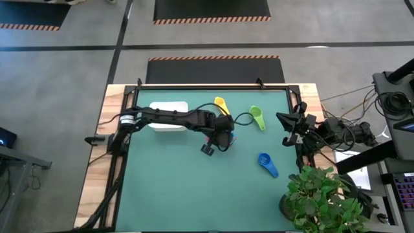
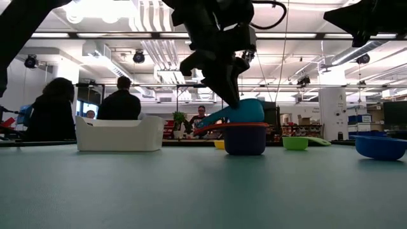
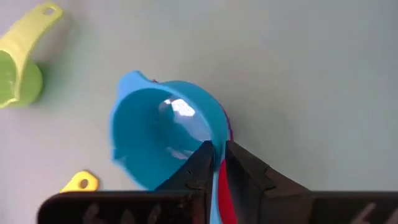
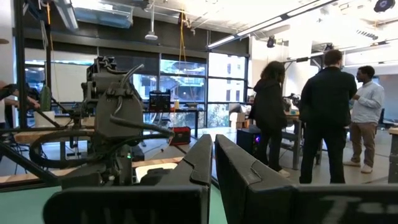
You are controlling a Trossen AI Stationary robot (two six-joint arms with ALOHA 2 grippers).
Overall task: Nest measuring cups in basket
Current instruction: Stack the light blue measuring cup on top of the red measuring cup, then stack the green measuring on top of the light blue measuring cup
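My left gripper reaches to the table's middle, shut on the light blue measuring cup. That cup sits tilted on top of a stack: a purple cup on the table with red and orange rims above it. The yellow cup and green cup lie beyond the stack toward the far edge, and the dark blue cup lies nearer and to the right. The white basket stands at the far left. My right gripper waits shut at the right edge. My left gripper pinches the light blue cup's rim between its two fingers, coming slanting down from above. The cup is tilted, its handle end lowered, and its bowl rests in the top of the stack.
A potted plant stands at the near right corner. Cables and equipment lie beyond the right edge. People are in the room behind the table. Bare green mat spreads across the near half of the table.
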